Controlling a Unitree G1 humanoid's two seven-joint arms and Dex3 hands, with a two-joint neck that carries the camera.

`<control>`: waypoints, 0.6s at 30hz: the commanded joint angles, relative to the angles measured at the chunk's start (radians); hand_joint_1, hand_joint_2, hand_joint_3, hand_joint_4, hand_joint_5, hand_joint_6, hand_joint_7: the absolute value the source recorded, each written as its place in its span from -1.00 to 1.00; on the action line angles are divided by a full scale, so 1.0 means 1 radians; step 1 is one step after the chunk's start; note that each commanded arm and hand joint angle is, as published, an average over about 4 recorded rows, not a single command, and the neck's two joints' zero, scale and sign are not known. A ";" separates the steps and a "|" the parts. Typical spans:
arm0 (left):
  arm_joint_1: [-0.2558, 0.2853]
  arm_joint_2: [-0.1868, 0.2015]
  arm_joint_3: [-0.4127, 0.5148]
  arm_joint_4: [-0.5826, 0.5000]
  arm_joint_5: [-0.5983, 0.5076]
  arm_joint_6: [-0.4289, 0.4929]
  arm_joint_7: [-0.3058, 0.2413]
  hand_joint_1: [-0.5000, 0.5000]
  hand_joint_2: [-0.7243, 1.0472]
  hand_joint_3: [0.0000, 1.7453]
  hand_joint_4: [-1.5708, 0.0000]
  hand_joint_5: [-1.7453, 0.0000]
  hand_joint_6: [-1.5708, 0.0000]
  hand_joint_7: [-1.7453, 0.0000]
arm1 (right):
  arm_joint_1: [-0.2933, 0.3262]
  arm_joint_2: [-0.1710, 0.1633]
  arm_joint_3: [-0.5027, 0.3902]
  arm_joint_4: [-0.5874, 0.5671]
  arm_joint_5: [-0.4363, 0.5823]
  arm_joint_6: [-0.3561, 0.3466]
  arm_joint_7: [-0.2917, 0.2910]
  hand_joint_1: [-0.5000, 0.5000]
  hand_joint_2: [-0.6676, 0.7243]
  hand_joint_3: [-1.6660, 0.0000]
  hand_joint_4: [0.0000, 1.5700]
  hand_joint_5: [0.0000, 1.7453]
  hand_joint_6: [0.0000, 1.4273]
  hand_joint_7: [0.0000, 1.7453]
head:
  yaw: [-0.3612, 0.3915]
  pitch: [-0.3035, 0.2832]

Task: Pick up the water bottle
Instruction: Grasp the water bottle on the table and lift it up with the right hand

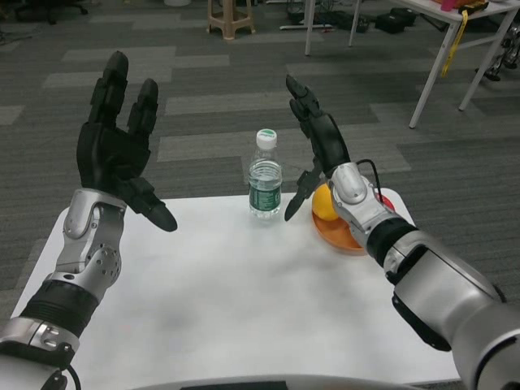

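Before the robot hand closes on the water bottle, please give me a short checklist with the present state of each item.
1. Water bottle stands upright, cap on: ok.
2. Right robot hand open, beside the bottle: ok.
3. Right robot hand touching the bottle already: no.
4. Left robot hand open, raised away from the bottle: ok.
5. Orange plate with yellow fruit sits close behind the right robot hand, may be bumped: not ok.

I'm looking at an office-style lab space: grey striped carpet tiles (219, 101), white-legged work tables (443, 69) at the back, a small wooden stool (230, 18), cables and gear on the floor (329, 18).
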 commanded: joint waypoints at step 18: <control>0.000 -0.002 -0.009 0.007 -0.008 -0.001 -0.002 -0.96 -1.00 -0.93 1.00 1.00 1.00 1.00 | -0.063 0.015 0.163 0.058 0.006 0.038 -0.001 -0.92 0.91 1.00 -1.00 -1.00 -1.00 -1.00 | -0.007 -0.015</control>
